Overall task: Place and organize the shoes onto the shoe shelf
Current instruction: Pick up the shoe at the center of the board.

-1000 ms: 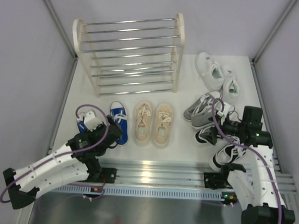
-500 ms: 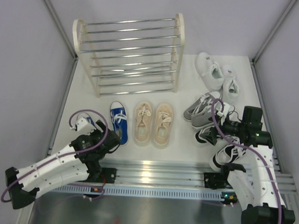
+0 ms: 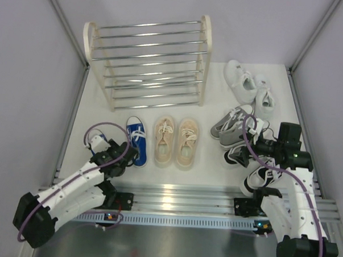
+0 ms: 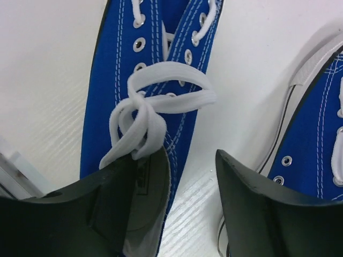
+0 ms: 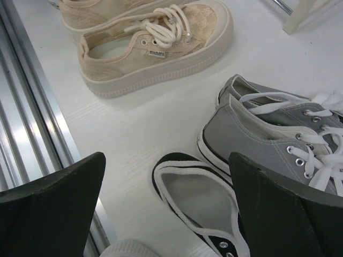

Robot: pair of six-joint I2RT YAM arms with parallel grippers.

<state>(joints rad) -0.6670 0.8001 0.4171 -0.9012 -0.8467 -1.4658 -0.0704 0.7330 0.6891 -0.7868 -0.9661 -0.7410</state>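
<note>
Progress is nil so far: the shoe shelf [image 3: 146,62] stands bare at the far side, left of centre, and all five pairs sit on the table [image 3: 209,175]. Near the left are the blue pair [image 3: 137,139] and the beige pair [image 3: 175,141]. On the right are the grey pair [image 3: 231,128], the black-and-white pair [image 3: 235,158] nearest, and the white pair [image 3: 250,86] farthest.

The left gripper [image 4: 187,166] is down at the leftmost blue shoe [image 4: 144,69]. Its jaws are apart and straddle the shoe's right collar wall, one finger inside the heel opening and the other outside, with nothing pinched yet. The right gripper [image 5: 166,176] hangs spread wide over a black-and-white shoe [image 5: 198,206], holding nothing. By my judgement, every shoe is left to shelve.

The shelf has cream rounded side panels bridged by shiny chrome rods with gaps between them. The blue shoes are stitched canvas with metal eyelets and flat white laces in a loose bow; the thin collar probably flexes. The beige shoes have woven uppers on thick ribbed platform soles. The grey shoes are canvas over white rubber. The black-and-white shoe is low-cut, with white piping round its collar.
</note>
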